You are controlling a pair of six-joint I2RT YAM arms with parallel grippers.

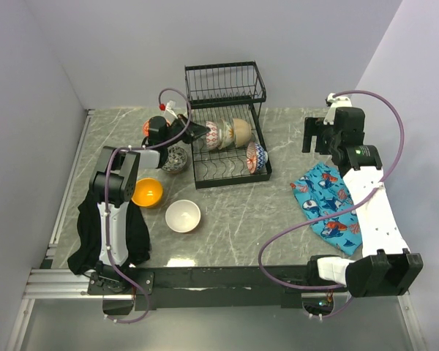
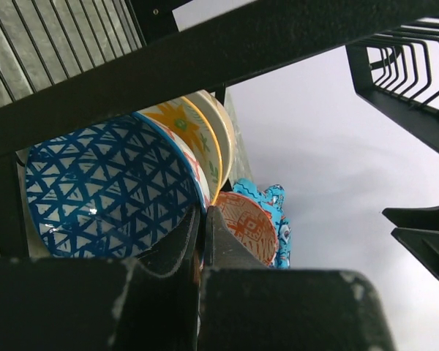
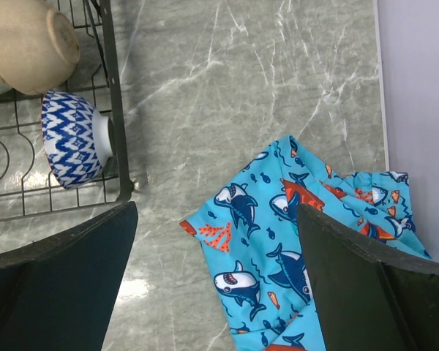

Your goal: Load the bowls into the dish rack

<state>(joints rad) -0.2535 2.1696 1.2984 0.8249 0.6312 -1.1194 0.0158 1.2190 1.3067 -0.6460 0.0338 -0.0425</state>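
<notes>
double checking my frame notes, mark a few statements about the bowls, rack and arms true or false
1. The black wire dish rack has a full upper shelf. False: it is empty; the patterned bowls stand in its lower tray.
2. The plain orange bowl sits on the grey marble table. True.
3. The right fingers clamp the blue shark-print cloth. False: they are open, not touching it.
4. The left fingers pinch the rim of the blue triangle-patterned bowl. True.
</notes>
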